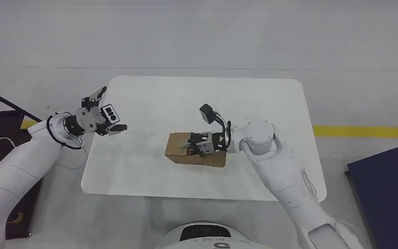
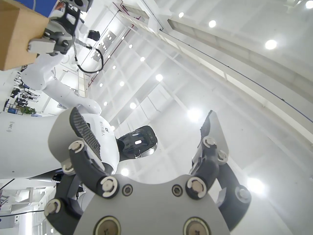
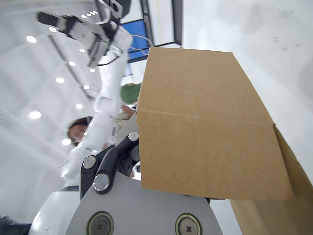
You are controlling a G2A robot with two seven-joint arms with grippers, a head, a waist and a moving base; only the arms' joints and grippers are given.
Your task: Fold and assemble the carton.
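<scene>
The carton (image 1: 181, 152) is clamped on the table (image 1: 261, 106) by the right gripper (image 1: 195, 145) — the left gripper (image 2: 141, 113) is held open, well apart

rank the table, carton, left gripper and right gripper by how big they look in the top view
1. table
2. carton
3. left gripper and right gripper: they look about alike, so they are not ranked against each other

Items for you to count. Cartons: one, the brown carton (image 1: 184, 151). Tables: one, the white table (image 1: 249, 99). Grippers: two, your left gripper (image 2: 141, 116) and your right gripper (image 1: 198, 144), one on each of two white arms. The left gripper shows you two fingers (image 2: 85, 133).
</scene>
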